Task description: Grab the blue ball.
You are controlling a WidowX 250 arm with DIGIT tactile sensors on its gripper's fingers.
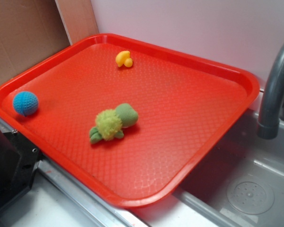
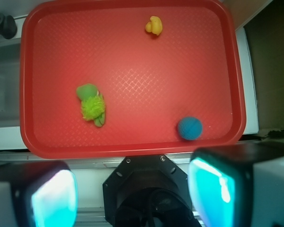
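Observation:
The blue ball (image 1: 25,103) is a small turquoise crocheted ball lying on the red tray (image 1: 180,109) close to its left rim. In the wrist view the blue ball (image 2: 190,128) sits near the tray's (image 2: 132,71) near edge, just beyond my right finger pad (image 2: 213,189). My gripper (image 2: 132,194) hangs high above the tray's near side, open, with its two glowing pads far apart and nothing between them. The gripper does not show in the exterior view.
A yellow-green plush toy (image 1: 112,123) lies mid-tray and a small yellow duck-like toy (image 1: 124,59) lies near the far rim. The black robot base (image 1: 4,161) stands by the middle of the tray's near long side. A grey faucet (image 1: 274,85) and a sink (image 1: 246,189) are on the right, cardboard (image 1: 23,33) behind.

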